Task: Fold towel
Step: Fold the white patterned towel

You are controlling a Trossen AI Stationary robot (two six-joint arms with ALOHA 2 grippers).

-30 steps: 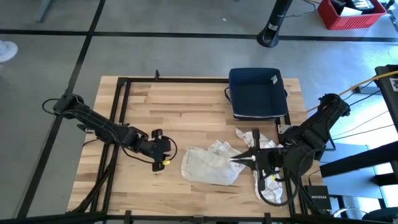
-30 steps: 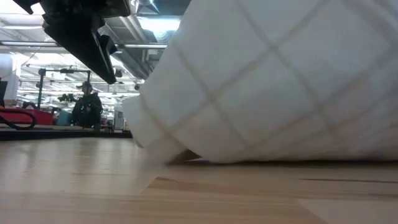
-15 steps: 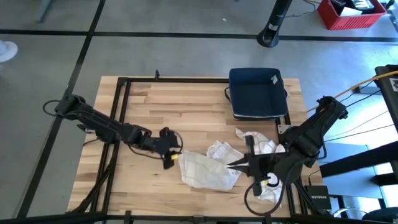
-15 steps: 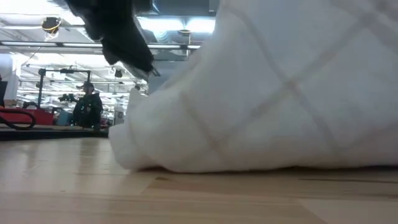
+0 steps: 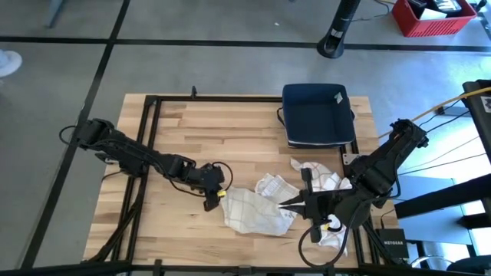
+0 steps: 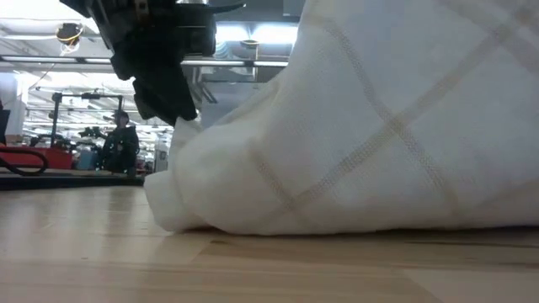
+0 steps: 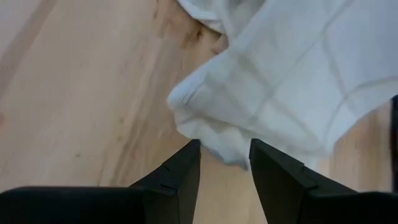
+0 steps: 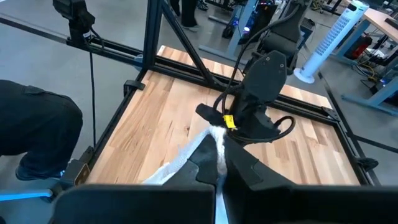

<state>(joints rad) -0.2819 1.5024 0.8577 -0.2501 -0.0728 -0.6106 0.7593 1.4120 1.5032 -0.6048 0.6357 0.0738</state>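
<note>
The towel (image 5: 257, 207) is white with thin check lines and hangs from my right gripper, its lower end on the table's near right part; it fills most of the low view (image 6: 379, 135). My left gripper (image 5: 215, 189) is open, low at the towel's left edge, its fingertips on either side of a bunched corner (image 7: 217, 140). My right gripper (image 5: 291, 204) is shut on the towel's middle, pointing toward the table's left. Behind it, part of the towel (image 5: 334, 234) lies hidden under the right arm. My left gripper has the towel's left corner (image 7: 225, 154) reaching into the gap between its open fingers (image 7: 186, 165); whether they touch it I cannot tell. My right gripper pinches a raised fold of the towel (image 8: 217, 138) between its two fingers, coming from the table's right at a low slant. The rest of the towel hangs down to the table.
A dark blue tray (image 5: 316, 113) sits at the table's far right. Black frame rails (image 5: 149, 130) run along the left and far sides. Bare wood (image 5: 222, 138) lies between the arms and the far edge. A person (image 6: 118, 141) stands far behind the table.
My left gripper has moved toward the table's right and reached the towel's left edge, staying open. My right gripper has shifted a little toward the left and near edge, still shut on the fold, and the towel's left edge has slid leftward with it.
</note>
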